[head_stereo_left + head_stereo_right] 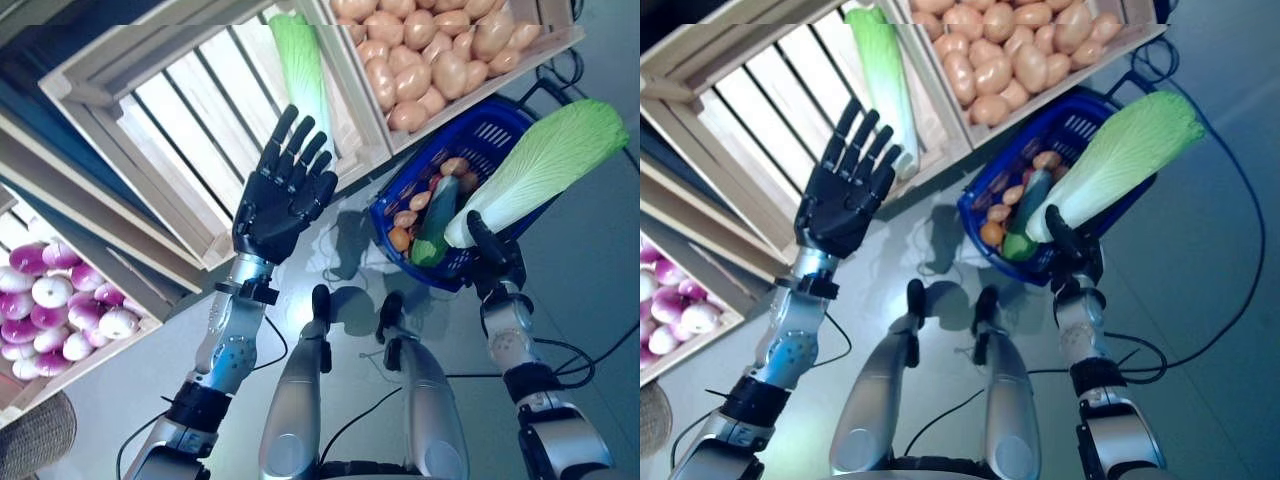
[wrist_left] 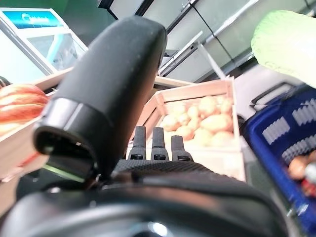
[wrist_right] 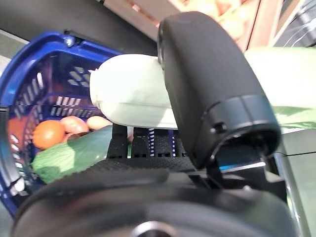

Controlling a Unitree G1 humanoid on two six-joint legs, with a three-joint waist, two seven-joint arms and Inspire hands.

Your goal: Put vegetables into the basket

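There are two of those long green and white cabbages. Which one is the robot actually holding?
The napa cabbage over the blue basket: the right hand grips its white base. The other cabbage lies in the wooden crate.

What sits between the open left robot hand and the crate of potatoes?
In the left eye view, a second cabbage lies in the slatted crate, between the left robot hand and the potatoes.

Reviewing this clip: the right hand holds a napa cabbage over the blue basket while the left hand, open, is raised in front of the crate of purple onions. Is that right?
Not quite. The left hand is open and raised in front of the slatted wooden crate that holds another cabbage, not the purple onions, which lie far off to its left. The left eye view shows this. The right hand does hold the napa cabbage over the blue basket.
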